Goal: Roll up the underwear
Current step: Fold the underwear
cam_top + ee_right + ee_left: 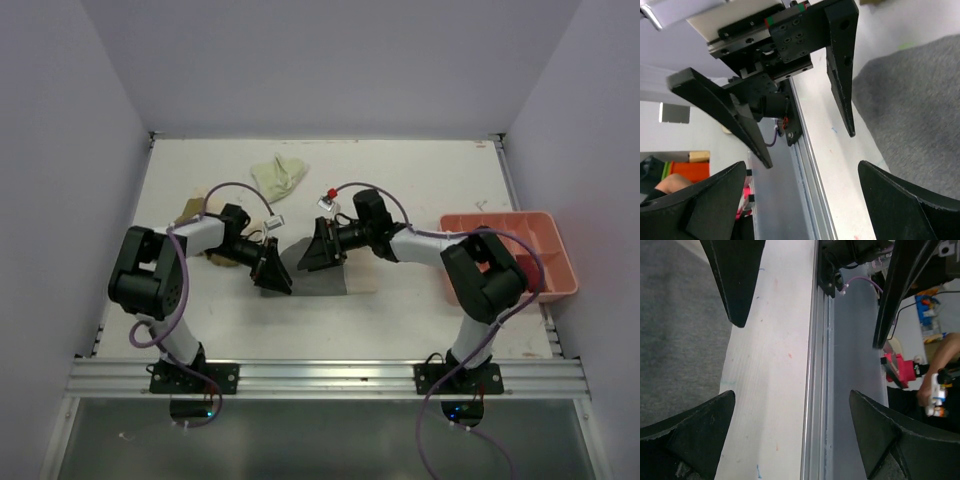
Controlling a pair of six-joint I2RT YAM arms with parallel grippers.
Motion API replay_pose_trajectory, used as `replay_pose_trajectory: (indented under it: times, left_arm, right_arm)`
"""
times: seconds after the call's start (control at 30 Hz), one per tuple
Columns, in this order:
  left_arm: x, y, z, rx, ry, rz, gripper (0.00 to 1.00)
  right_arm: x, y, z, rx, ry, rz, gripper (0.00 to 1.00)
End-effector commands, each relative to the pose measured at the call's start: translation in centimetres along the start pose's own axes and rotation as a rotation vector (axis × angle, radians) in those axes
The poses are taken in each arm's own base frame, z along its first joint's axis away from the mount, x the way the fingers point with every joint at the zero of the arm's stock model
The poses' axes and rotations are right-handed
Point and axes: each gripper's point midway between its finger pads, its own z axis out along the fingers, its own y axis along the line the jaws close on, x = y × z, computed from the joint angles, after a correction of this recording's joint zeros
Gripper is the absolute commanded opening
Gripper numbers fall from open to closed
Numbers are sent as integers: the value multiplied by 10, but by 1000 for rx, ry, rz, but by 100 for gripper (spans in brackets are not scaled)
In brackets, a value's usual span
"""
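The grey underwear (320, 280) lies flat on the white table (420, 180) between both arms. My left gripper (277, 272) hovers at its left edge, open and holding nothing. My right gripper (318, 252) sits over its upper part, also open and holding nothing. In the left wrist view the grey cloth (675, 330) lies left of my open left gripper (791, 395). In the right wrist view the grey cloth (920, 105) lies right of my open right gripper (801, 167). A pale yellow-green garment (280, 175) lies crumpled at the back. An olive-tan one (193, 212) shows partly behind the left arm.
A salmon-pink tray (560, 275) with compartments stands at the right edge, partly behind the right arm. An aluminium rail (330, 375) runs along the near edge of the table. Walls close in the left, right and back sides.
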Motion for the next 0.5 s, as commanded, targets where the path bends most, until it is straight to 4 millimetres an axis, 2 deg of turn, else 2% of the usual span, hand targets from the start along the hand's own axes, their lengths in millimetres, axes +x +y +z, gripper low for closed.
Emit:
replay_pose_trajectory:
  times: [0.0,0.03,0.23,0.3,0.33,0.47]
  left_arm:
    - [5,4,-2,62,-38,-98,100]
    - [9,9,-1,60,-35,-123,100]
    - [24,41,-5,-17,-13,-254,100]
    - [28,50,-7,-49,-9,-286,100]
    - [33,61,-7,-92,0,-275,100]
    - [32,76,-8,-152,-8,-316,100]
  right_arm:
    - [11,-10,20,-49,25,97,99]
    - [11,-17,25,-51,29,106,99]
    - [20,-22,37,-57,43,150,99]
    - [26,-34,38,-28,57,156,99]
    - [32,-40,39,-8,74,176,99]
    - [41,-70,39,70,90,178,99]
